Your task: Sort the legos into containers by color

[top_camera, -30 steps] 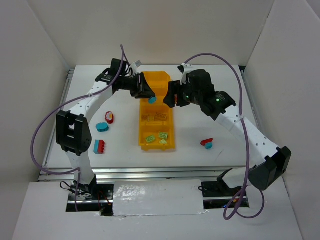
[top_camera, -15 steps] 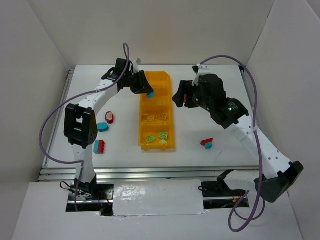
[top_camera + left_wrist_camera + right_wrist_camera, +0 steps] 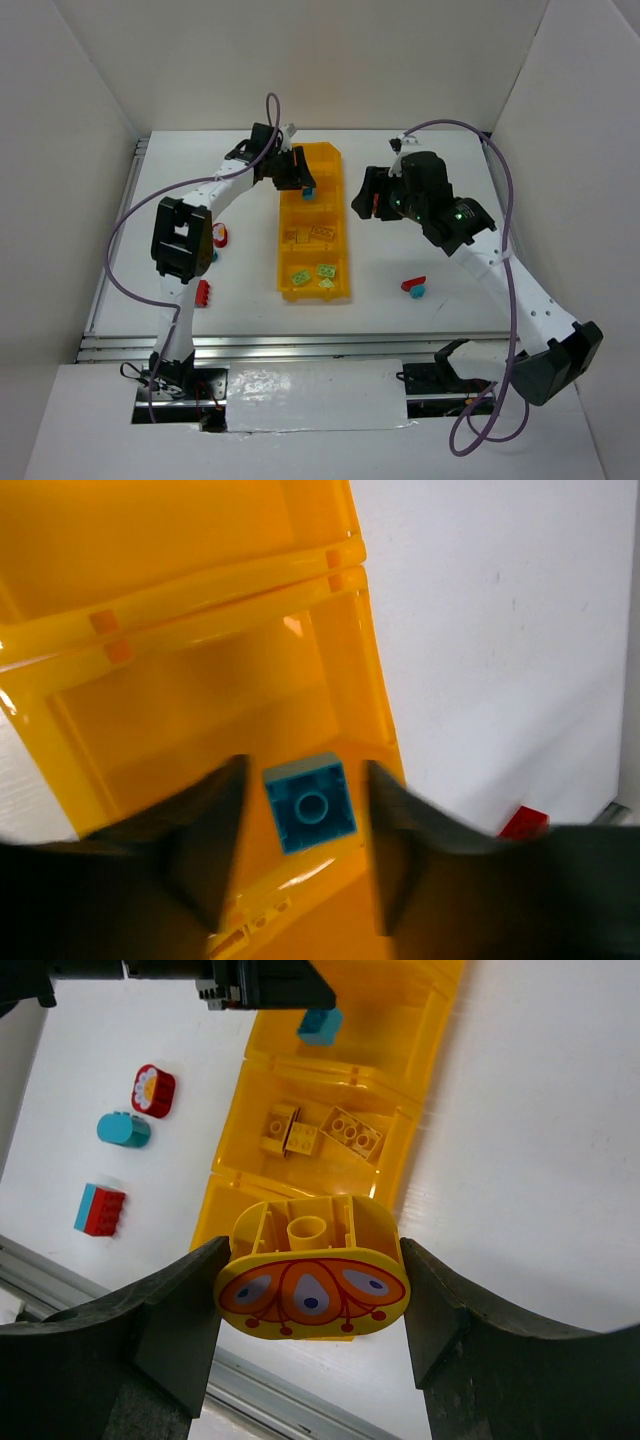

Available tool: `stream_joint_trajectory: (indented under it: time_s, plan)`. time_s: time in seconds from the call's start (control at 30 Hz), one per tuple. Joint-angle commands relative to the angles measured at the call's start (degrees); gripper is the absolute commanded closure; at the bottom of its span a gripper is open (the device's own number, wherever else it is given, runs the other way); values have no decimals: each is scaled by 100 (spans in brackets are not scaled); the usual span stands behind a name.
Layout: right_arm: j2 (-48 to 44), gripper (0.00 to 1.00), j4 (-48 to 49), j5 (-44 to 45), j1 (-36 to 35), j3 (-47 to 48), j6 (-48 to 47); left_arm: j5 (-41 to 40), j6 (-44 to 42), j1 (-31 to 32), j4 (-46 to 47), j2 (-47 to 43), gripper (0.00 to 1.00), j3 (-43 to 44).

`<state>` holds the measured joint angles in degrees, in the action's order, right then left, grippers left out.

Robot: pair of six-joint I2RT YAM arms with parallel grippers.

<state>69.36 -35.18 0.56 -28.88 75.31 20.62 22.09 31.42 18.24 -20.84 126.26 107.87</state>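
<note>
1. In the second compartment from the far end of the containers (image 3: 322, 160), a square teal lego (image 3: 310, 805) lies between the fingers of the left gripper (image 3: 303, 780). I cannot tell whether it rests on the compartment floor or is dropping.
2. The left gripper is spread a little wider than the piece. A thin gap shows on each side, so nothing is pinched.
3. The piece looks light, rigid and glossy. It should not give under the pads, and it would likely skid on the smooth plastic floor. The surest hold would be square across two opposite flat sides.
4. The right gripper (image 3: 310, 1255) pinches a yellow rounded lego (image 3: 310, 1295) with a printed orange face, hollow underside towards its camera. It hangs in the air just beside the bin's right wall. The pads press on the two curved ends, where I judge the piece could pivot.
5. The third compartment holds yellow legos (image 3: 320, 1132) and the nearest holds green legos (image 3: 313, 275). The held piece probably belongs in the third.
6. On the bench (image 3: 240, 290) left of the bin lie a red rounded lego (image 3: 153, 1090), a teal rounded lego (image 3: 124, 1129) and a red-and-teal stack (image 3: 100, 1209). To the right sits a red and teal pair (image 3: 414, 287), touching each other and well apart from the bin.
</note>
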Motion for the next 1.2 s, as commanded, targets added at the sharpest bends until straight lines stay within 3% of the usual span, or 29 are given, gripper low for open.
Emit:
stream_joint_trajectory:
  time_s: [0.0,0.07,0.1,0.3,0.43,0.6,0.77,0.87,0.9,0.93,0.97,1.1,1.13,1.17]
  plan:
    - [103,100,134,-284,102,-86,47,-283,-101,57,115,-48,30,304]
    - [217,100,152,-381,137,-104,56,-310,-127,57,72,-66,19,383]
    - [392,100,126,-407,146,-87,82,-275,-136,48,-42,-57,1,462]
    - [1103,100,406,-241,129,89,494,-231,-31,31,-324,-530,0,946]
    - [2114,98,206,-65,76,789,1074,-1535,232,-101,-885,-1164,0,999]
    - [3256,91,-120,418,-301,1652,1453,-2971,382,-513,-2343,-1770,0,937]
    - [4127,82,-735,515,-521,2593,1576,-4027,479,-926,-2750,-2429,0,-160]
    - [4173,62,-658,367,-609,2612,1576,-4072,549,-1181,-2741,-2790,1,-802]
    - [4190,46,-605,331,-627,2577,1576,-4028,558,-1243,-2689,-2904,1,-942]
    - [4217,41,-604,244,-662,2620,1550,-4011,558,-1296,-2671,-2948,0,-1187]
    - [4295,26,-648,200,-671,2681,1507,-3923,541,-1401,-2662,-2992,0,-1277]
    - [4261,22,-798,138,-698,2884,1436,-3738,322,-1516,-2469,-3045,0,-1690]
    - [4200,1,-763,155,-698,2858,1418,-3773,295,-1516,-2425,-3054,0,-1804]
    - [4060,1,-693,120,-689,2814,1323,-3790,268,-1516,-2399,-3098,1,-1866]
